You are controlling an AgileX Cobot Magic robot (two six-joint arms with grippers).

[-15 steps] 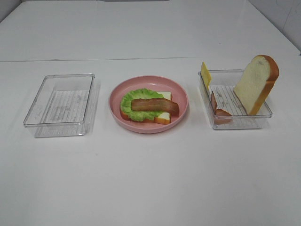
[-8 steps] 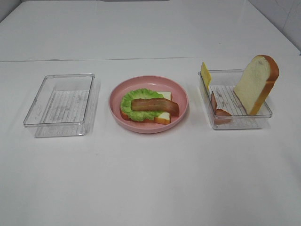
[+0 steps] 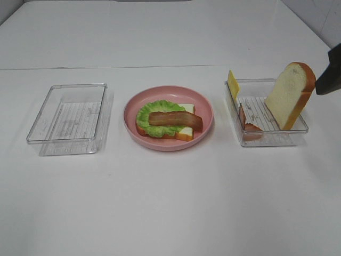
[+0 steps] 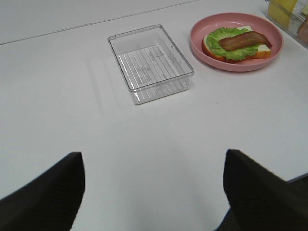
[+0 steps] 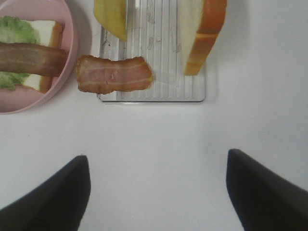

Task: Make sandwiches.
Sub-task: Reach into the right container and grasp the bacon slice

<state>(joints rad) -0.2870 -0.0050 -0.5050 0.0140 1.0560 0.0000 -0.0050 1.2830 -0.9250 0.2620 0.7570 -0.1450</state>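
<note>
The sandwich in the making (image 3: 169, 121) lies on the pink plate (image 3: 205, 105): one bread slice, a green lettuce leaf and a bacon strip (image 3: 176, 119) on top. In the right clear tray (image 3: 266, 140) a second bread slice (image 3: 289, 95) leans upright, with a yellow cheese square (image 3: 233, 84) and another bacon strip (image 3: 246, 124). My right gripper (image 5: 156, 192) hangs open over the table just in front of that tray, holding nothing; its dark tip (image 3: 329, 74) shows at the right edge. My left gripper (image 4: 151, 192) is open and empty, well short of the left tray (image 4: 150, 62).
The left clear tray (image 3: 68, 118) holds nothing. Bare white table lies in front of the trays and the plate. A seam (image 3: 106, 68) crosses the tabletop behind them.
A dark part of my right gripper has come into the high view at the right edge, beside the upright bread slice. Food and trays have not moved.
</note>
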